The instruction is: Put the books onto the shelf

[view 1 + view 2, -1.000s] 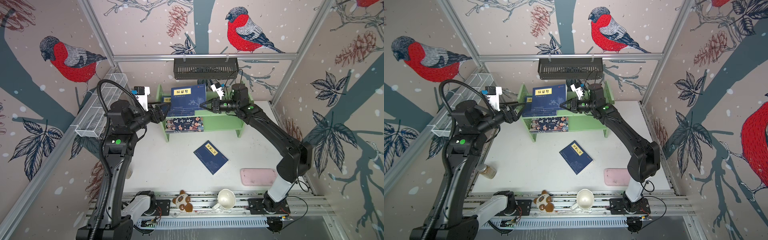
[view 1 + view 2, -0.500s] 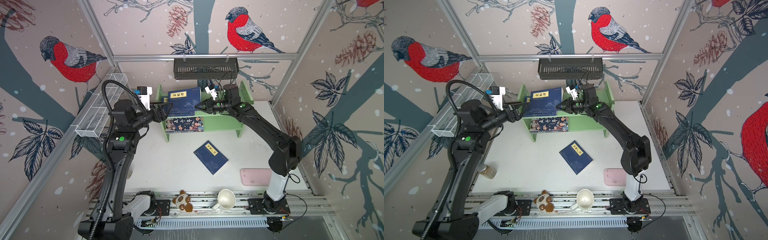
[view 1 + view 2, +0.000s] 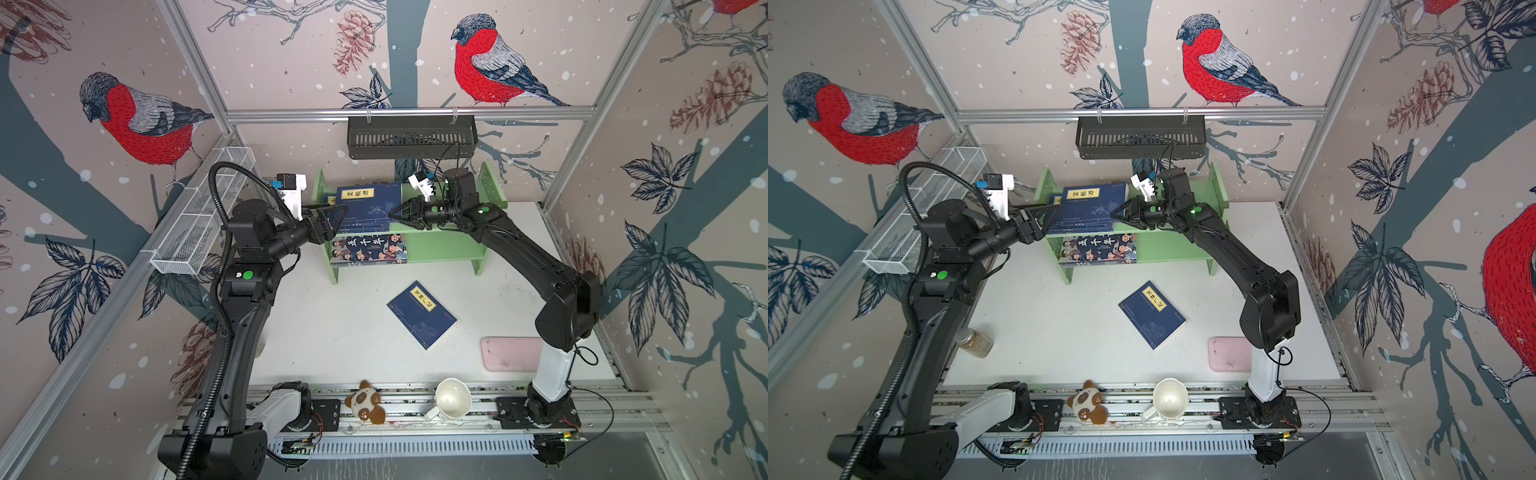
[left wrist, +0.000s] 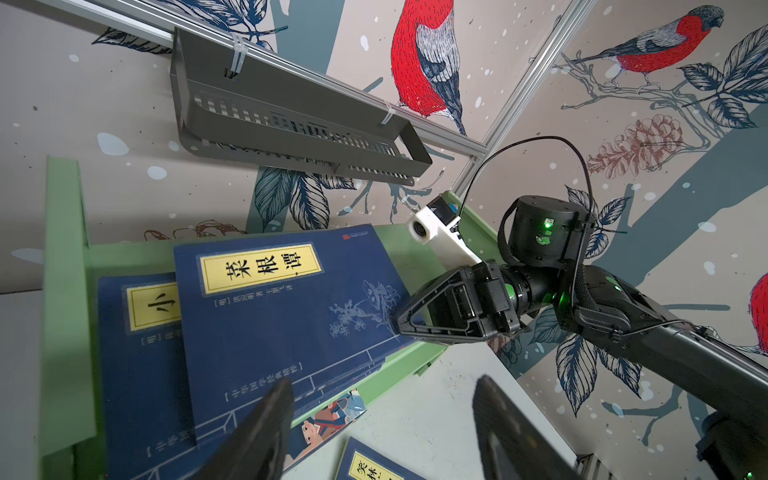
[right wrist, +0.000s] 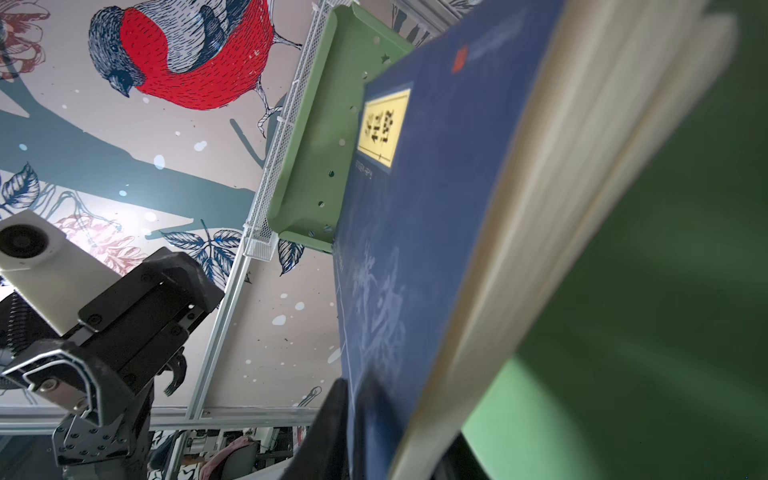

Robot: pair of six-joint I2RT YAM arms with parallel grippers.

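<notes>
We record a green shelf [image 3: 440, 249] at upper centre in both top views.

- **Upper tier, left half:** a navy book [image 3: 368, 205] lies flat, cover up. Its long axis runs along the shelf, with the yellow label "菜根谭" toward the left panel.
- **Beneath it:** a second navy book [image 4: 141, 353], label beginning "小".
- **Lower tier:** a cartoon book [image 3: 369, 248], "五千年", lengthwise.
- **Tabletop [image 3: 332, 316], mid-frame:** a loose navy book [image 3: 422, 314] lies diagonally, label "笑林…" at its upper end.

The left end effector [image 4: 384, 386] gapes wide, empty. The right end effector [image 3: 390, 213] straddles the top book's right edge, and we cannot tell whether it grips.
</notes>
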